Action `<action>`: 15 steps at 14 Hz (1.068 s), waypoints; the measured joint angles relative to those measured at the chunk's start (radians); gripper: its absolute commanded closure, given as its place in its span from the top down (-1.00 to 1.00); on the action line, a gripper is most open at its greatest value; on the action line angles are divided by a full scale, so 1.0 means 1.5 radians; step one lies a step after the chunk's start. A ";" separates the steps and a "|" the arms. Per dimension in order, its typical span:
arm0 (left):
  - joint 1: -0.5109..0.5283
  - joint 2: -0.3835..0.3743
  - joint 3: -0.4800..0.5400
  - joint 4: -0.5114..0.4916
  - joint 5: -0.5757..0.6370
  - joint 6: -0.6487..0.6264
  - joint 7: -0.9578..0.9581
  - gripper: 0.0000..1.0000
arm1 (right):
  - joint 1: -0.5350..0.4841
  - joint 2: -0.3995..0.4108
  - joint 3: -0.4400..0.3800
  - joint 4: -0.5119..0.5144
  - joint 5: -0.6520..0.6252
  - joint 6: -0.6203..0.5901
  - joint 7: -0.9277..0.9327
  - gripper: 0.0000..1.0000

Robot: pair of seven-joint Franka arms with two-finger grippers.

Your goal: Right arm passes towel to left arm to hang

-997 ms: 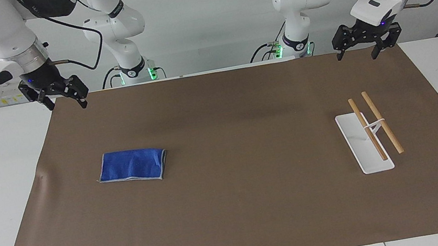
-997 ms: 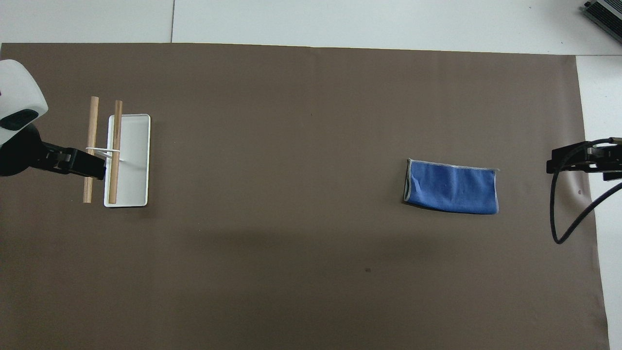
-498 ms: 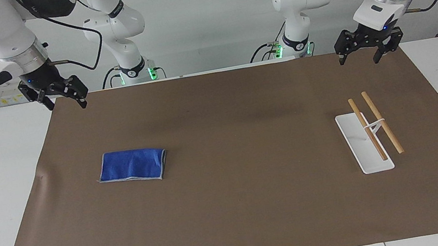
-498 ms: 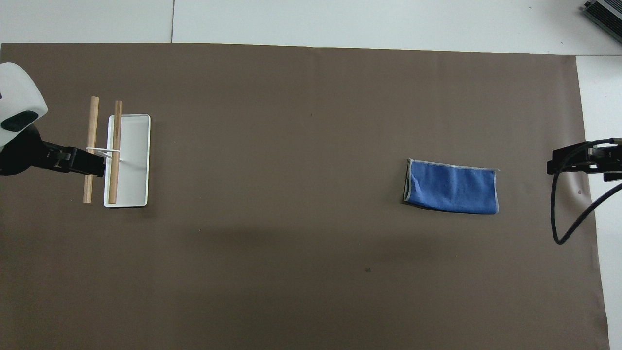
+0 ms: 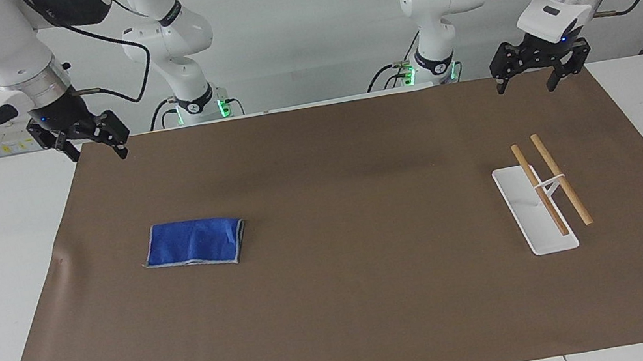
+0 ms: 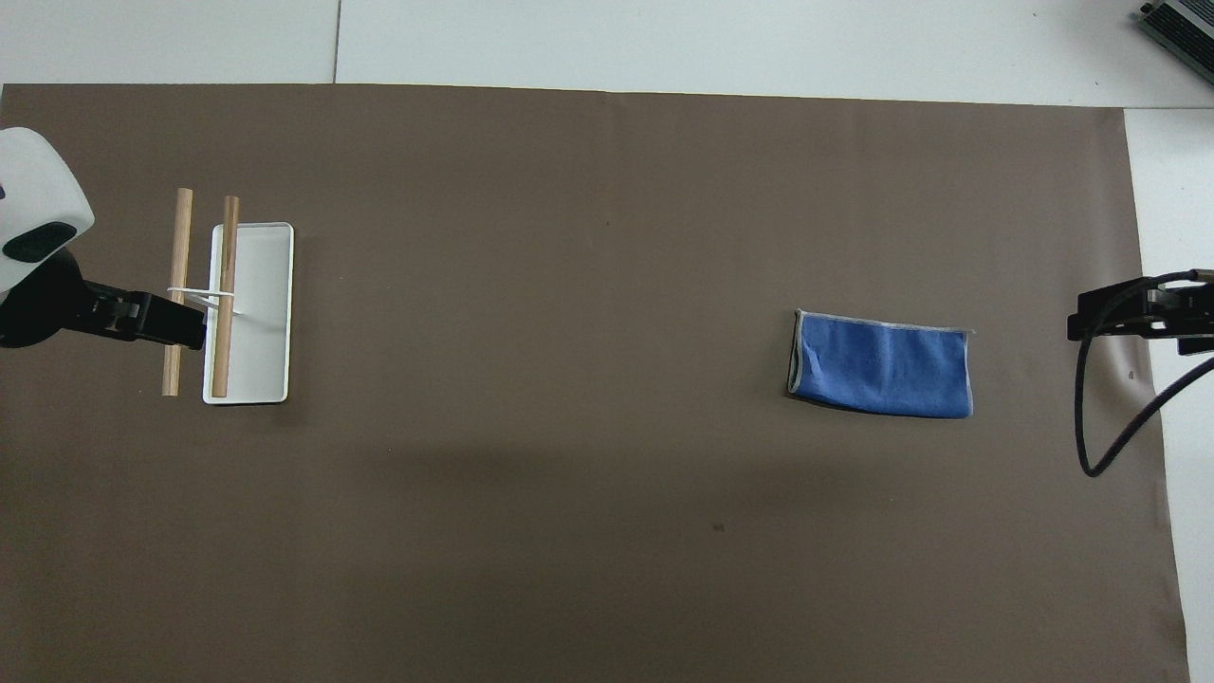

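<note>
The towel (image 5: 193,243) (image 6: 882,365) is a folded royal-blue cloth with pale grey edging, lying flat on the brown mat toward the right arm's end. My right gripper (image 5: 98,150) (image 6: 1105,323) hangs open and empty, high over the mat's edge at that end, well apart from the towel. At the left arm's end, my left gripper (image 5: 526,85) (image 6: 166,323) is also open and empty, raised over the mat. From overhead it overlaps the rack's rods; the facing view shows it well clear of them.
A hanging rack stands toward the left arm's end: a white base (image 5: 534,222) (image 6: 261,313) carrying two wooden rods (image 5: 538,188) (image 6: 226,285) on a thin white frame. The brown mat (image 5: 370,304) covers most of the white table. A black cable (image 6: 1110,446) trails from the right arm.
The left arm's wrist has shifted slightly, with its gripper still raised. The towel, the rack and the right gripper have stayed where they were.
</note>
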 measured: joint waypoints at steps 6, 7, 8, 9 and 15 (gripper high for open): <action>0.000 -0.004 -0.001 -0.012 0.000 0.000 0.000 1.00 | -0.005 0.000 -0.001 -0.005 0.000 0.000 0.000 1.00; 0.000 -0.004 -0.001 -0.012 0.000 0.000 0.000 1.00 | -0.005 0.000 -0.001 -0.006 0.000 0.000 0.000 1.00; 0.000 -0.005 -0.001 -0.012 0.000 0.001 0.000 1.00 | -0.005 0.000 -0.001 -0.006 0.000 0.000 0.000 1.00; 0.000 -0.005 -0.001 -0.012 0.000 0.001 0.000 1.00 | -0.005 0.000 -0.001 -0.006 0.000 0.000 0.000 1.00; -0.001 -0.006 -0.005 -0.012 0.000 0.011 0.000 1.00 | -0.006 -0.007 -0.002 -0.022 0.000 0.002 -0.005 1.00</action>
